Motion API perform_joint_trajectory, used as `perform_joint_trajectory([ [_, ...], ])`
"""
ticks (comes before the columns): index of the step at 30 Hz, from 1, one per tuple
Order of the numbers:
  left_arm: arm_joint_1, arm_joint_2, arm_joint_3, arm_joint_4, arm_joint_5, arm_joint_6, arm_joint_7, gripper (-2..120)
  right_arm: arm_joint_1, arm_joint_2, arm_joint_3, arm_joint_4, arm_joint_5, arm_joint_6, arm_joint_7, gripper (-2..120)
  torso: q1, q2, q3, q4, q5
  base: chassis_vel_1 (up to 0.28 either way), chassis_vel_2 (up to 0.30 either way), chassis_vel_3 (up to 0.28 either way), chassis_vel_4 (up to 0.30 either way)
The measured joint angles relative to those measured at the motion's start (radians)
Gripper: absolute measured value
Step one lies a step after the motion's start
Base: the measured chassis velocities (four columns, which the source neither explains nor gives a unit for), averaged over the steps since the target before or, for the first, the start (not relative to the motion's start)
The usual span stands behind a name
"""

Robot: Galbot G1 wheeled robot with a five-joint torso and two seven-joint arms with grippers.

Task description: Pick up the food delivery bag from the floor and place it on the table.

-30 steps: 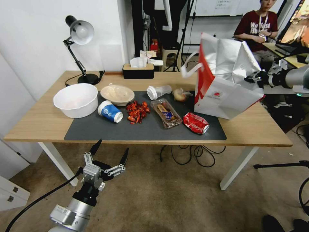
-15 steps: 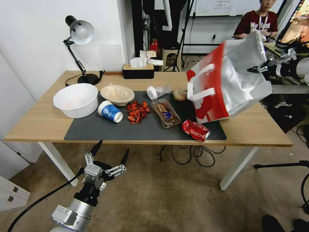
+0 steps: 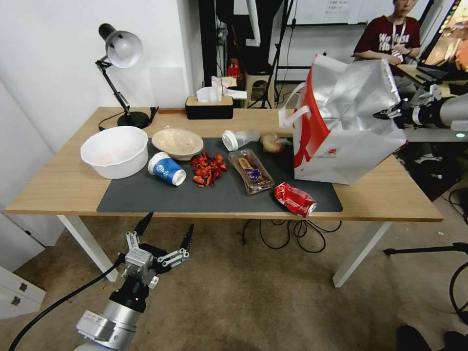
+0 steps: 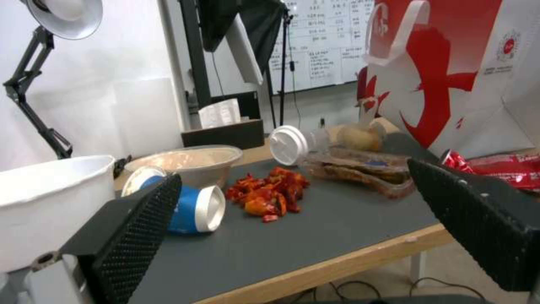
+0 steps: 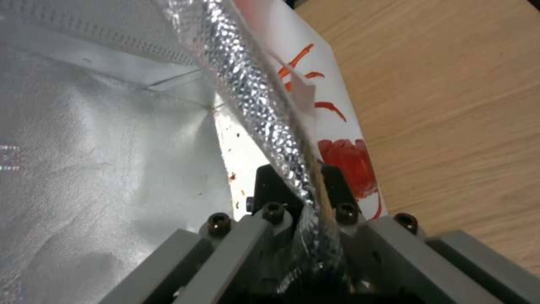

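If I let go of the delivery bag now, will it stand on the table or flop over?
Probably floppy: the food delivery bag has thin creased walls, and the right gripper pinches only its foil rim. It looks light and empty inside, so it may sag or tip. Its base seems to rest on the table, near the crushed red can.

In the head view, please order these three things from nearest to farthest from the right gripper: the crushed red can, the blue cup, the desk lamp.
From the right gripper, at the bag's rim:
1. Crushed red can, near front edge, right part of mat.
2. Blue cup, lying on the mat's left part.
3. Desk lamp, far left back corner.
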Motion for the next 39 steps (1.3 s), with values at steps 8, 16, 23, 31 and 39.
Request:
perform_joint_trajectory([
  [8, -0.002, 0.002, 0.002, 0.006, 0.000, -0.001, 0.000, 100, 0.026, 0.005, -0.016, -0.015, -0.016, 0.001, -0.003, 30, 0.000, 0.000, 0.000, -0.0001, 0.0000, 0.000, 0.000, 0.000, 0.000],
  [16, -0.004, 0.001, 0.003, 0.012, 0.000, -0.001, 0.001, 100, 0.058, 0.016, -0.045, -0.023, -0.075, 0.001, -0.037, 62, 0.000, 0.000, 0.000, -0.0001, 0.0000, 0.000, 0.000, 0.000, 0.000],
  [23, -0.004, 0.001, 0.003, 0.013, 0.000, -0.001, 0.001, 100, 0.099, 0.022, -0.084, -0.026, -0.126, 0.001, -0.063, 86, 0.000, 0.000, 0.000, 0.0000, 0.0000, 0.000, 0.000, 0.000, 0.000],
  [31, -0.002, 0.000, 0.002, 0.013, 0.001, -0.002, -0.003, 100, 0.160, 0.012, -0.138, -0.012, -0.166, 0.001, -0.056, 100, 0.000, 0.000, 0.000, 0.0000, -0.0001, 0.000, 0.000, 0.000, 0.000],
  [39, -0.001, 0.005, -0.001, 0.010, 0.001, -0.003, -0.014, 100, 0.206, -0.003, -0.188, -0.001, -0.199, 0.001, 0.020, 100, 0.000, 0.000, 0.000, 0.0000, -0.0001, 0.000, 0.000, 0.000, 0.000],
])
